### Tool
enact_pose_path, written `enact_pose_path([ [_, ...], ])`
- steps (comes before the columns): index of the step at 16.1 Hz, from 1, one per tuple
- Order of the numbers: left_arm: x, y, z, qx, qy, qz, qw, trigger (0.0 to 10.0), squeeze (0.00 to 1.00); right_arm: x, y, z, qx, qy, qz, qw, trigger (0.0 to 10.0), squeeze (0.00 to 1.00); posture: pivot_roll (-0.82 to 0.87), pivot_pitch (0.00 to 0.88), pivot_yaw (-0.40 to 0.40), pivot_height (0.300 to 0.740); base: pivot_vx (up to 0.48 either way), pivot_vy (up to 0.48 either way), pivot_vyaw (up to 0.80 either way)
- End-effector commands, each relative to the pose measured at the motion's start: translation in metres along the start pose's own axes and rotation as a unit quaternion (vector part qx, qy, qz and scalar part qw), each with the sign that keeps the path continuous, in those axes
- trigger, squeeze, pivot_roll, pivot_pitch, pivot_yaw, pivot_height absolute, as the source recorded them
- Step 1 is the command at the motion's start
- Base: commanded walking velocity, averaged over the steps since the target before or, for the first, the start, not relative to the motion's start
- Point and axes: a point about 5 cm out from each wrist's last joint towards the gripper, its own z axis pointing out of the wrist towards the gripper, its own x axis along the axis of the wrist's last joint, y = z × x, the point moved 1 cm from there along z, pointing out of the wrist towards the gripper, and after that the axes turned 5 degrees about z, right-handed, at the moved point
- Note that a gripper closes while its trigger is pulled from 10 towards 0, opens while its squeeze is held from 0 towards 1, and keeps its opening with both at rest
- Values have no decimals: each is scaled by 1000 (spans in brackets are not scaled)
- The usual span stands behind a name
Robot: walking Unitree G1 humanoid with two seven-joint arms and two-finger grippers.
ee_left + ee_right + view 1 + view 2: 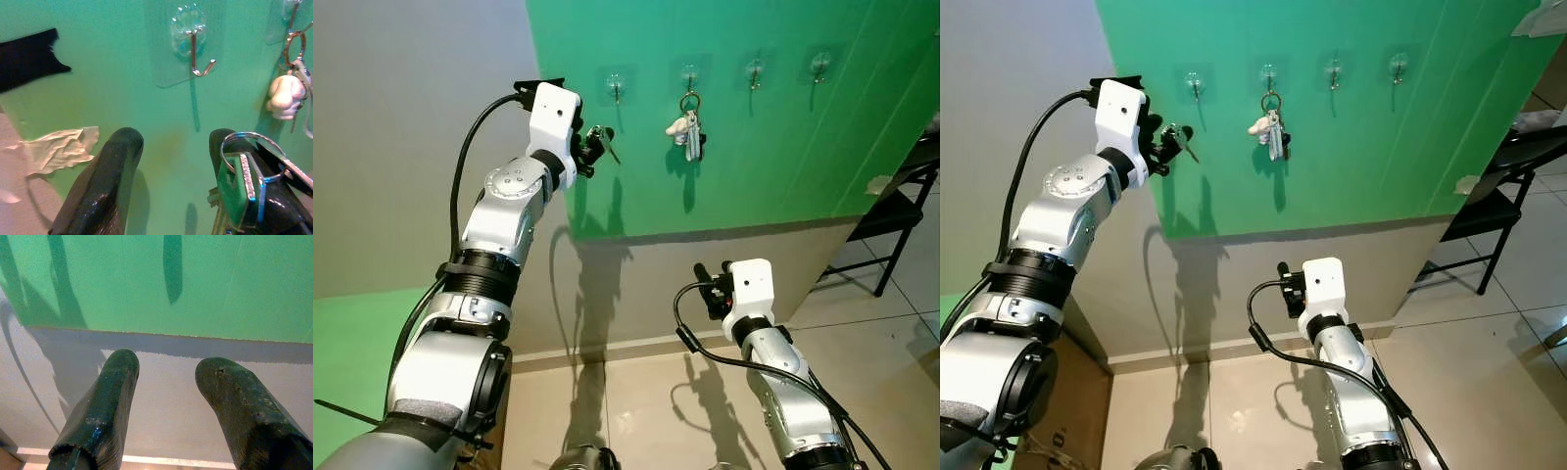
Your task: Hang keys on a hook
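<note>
Well, left pincer (592,149) w/ keys (254,178), bunch cut off, near hook (195,54)

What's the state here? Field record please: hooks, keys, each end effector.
hooks: four clear hooks in a row on the green wall
free hook: leftmost hook, empty, just ahead of the left end effector
taken hook: second hook, holds a key bunch with a white charm
keys: ring with green-tagged key, hanging on one finger of the left end effector, not yet hooked
left end effector: raised near the wall, fingers apart
right end effector: low, open, empty, facing the wall
</note>
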Motion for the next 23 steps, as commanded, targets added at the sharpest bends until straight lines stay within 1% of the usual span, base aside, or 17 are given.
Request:
enact_pose_path([
  [1, 5, 2, 2, -47, -10, -29, 998, 10000, 0, 0, -1, 1, 1, -2, 1, 1000, 10000, 0, -125, 0, 85, 740, 0, 0, 0],
  [2, 5, 9, 1, -110, -28, -64, 991, 10000, 0, 0, -1, 1, 1, -2, 1, 1000, 10000, 0, -122, 0, 83, 740, 0, 0, 0],
  [3, 8, 13, 1, -151, -37, -72, 985, 10000, 0, 0, -1, 1, 1, -3, 1, 1000, 10000, 0, -121, 0, 82, 740, 0, 0, 0],
  [5, 24, 15, 4, -184, -30, -119, 975, 10000, 0, 0, -2, 2, 3, -2, 1, 1000, 10000, 0, -118, 0, 83, 740, 0, 0, 0],
  [6, 33, 14, 7, -182, -24, -132, 974, 10000, 0, 1, -2, 3, 4, -1, 1, 1000, 10000, 0, -119, 0, 83, 740, 0, 0, 0],
  [7, 35, 14, 8, -181, -23, -140, 973, 10000, 0, 1, -3, 3, 4, -1, 2, 1000, 10000, 0, -119, 0, 83, 740, 0, 0, 0],
  [9, 41, 16, 9, -197, -29, -174, 964, 10000, 0, 1, -5, 3, 5, -1, 3, 1000, 10000, 0, -125, 0, 89, 740, 0, 0, 0],
  [12, 43, 17, 8, -208, -38, -186, 960, 10000, 0, 0, -5, 2, 4, -2, 4, 1000, 10000, 0, -128, 0, 91, 740, 0, 0, 0],
  [13, 43, 17, 9, -207, -47, -199, 957, 10000, 0, 0, -5, 2, 4, -3, 4, 1000, 10000, 0, -127, 0, 90, 740, 0, 0, 0],
  [14, 43, 13, 11, -183, -61, -214, 958, 10000, 0, 0, -5, 2, 5, -3, 3, 1000, 10000, 0, -127, 0, 88, 740, 0, 0, 0],
  [15, 43, 12, 11, -175, -63, -216, 958, 10000, 0, 0, -5, 2, 5, -3, 3, 1000, 10000, 0, -127, 0, 88, 740, 0, 0, 0],
  [16, 45, 7, 13, -148, -49, -174, 972, 10000, 0, 1, -4, 3, 5, -1, 3, 1000, 10000, 0, -127, 0, 89, 740, 0, 0, 0],
  [17, 44, 2, 11, -118, -28, -111, 986, 10000, 0, 2, -3, 3, 2, 4, 2, 1000, 10000, 0, -129, 0, 92, 740, 0, 0, 0],
  [18, 40, -1, 8, -99, -8, -70, 993, 10000, 0, 4, -1, 2, -3, 9, 4, 1000, 10000, 0, -129, 0, 92, 740, 0, 0, 0],
  [19, 32, -2, 4, -83, 2, -51, 995, 10000, 0, 4, 1, 2, -7, 10, 4, 1000, 10000, 0, -127, 0, 89, 740, 0, 0, 0],
  [20, 24, -1, -2, -72, 7, -51, 996, 10000, 0, 3, 2, 1, -8, 9, 4, 1000, 10000, 0, -123, 0, 86, 740, 0, 0, 0],
  [23, 8, -2, -14, -30, 26, -35, 999, 10000, 0, 2, 3, 1, -2, 6, 0, 1000, 10000, 0, -104, 0, 74, 740, 0, 0, 0],
])
